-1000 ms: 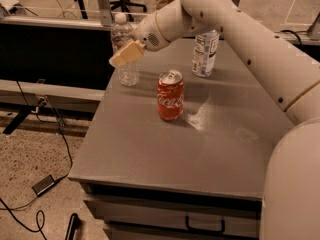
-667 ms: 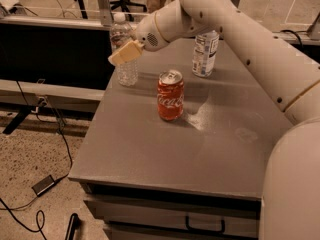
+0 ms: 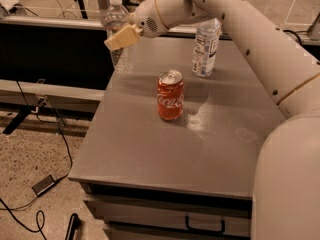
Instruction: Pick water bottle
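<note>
End effector [image 3: 122,36] sits against water bottle [image 3: 115,19] at mid-height; grip state: holding. Bottle upright just above surface [image 3: 150,149] far-left corner, 11 o'clock from red can [image 3: 170,95]. Best: centre on ribbed body, squeeze lightly, lift straight.

End effector [image 3: 121,37] at water bottle [image 3: 114,18], can [image 3: 170,95] nearby

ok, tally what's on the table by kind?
Bottles: 1 (labelled bottle)
Cans: 1 (red can)
Total: 2
The claw is in front of the water bottle, back left.
</note>
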`<state>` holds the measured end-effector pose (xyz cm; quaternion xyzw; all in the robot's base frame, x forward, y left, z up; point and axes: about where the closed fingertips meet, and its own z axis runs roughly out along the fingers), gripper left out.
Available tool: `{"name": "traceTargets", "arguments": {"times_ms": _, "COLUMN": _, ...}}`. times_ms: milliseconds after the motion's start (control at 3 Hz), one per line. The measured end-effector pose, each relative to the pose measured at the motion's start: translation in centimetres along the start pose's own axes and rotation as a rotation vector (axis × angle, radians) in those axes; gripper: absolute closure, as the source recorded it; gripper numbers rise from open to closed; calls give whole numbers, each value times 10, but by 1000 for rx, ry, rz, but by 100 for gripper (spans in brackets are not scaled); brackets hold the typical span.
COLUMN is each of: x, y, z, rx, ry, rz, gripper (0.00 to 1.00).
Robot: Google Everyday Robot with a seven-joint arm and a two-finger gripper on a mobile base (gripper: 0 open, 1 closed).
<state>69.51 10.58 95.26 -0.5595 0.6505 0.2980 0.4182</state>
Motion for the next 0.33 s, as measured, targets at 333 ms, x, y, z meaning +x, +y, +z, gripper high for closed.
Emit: {"name": "traceTargets", "arguments": {"times_ms": 333, "x": -3, "y": -1, "z": -2, "rx": 3, "ry": -5, "rz": -3, "gripper": 100}}
